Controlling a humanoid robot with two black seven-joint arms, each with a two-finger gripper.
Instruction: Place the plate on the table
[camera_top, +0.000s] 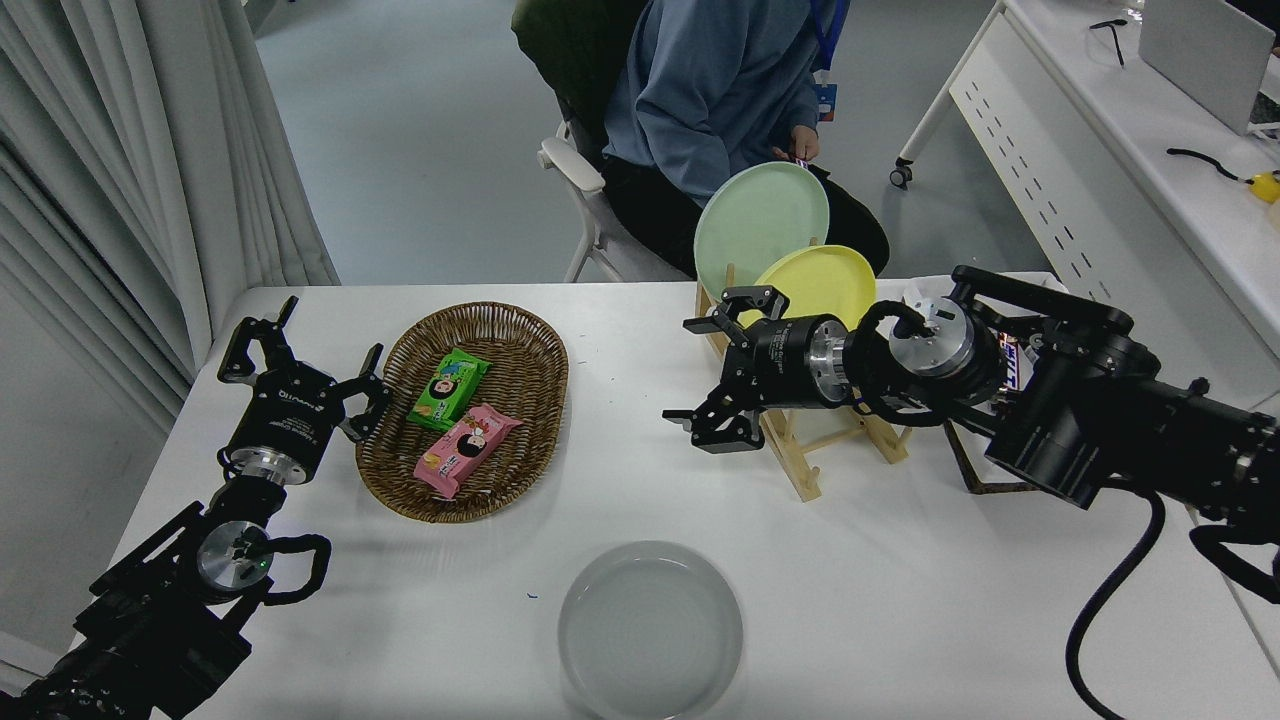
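Note:
The light-grey plate (651, 628) lies flat on the white table (870, 610) near its front edge, with nothing touching it. My right gripper (718, 368) is open and empty, held above the table well behind the plate, just left of the wooden rack (800, 455). Its arm crosses in front of the rack. My left gripper (300, 362) is open and parked at the left beside the basket.
The wooden rack holds a pale green plate (760, 220) and a yellow plate (815, 278) upright. A wicker basket (465, 410) holds a green and a pink snack pack. A white tray (1000, 295) with chocolate bars sits at the right, mostly hidden. A person sits beyond the far edge.

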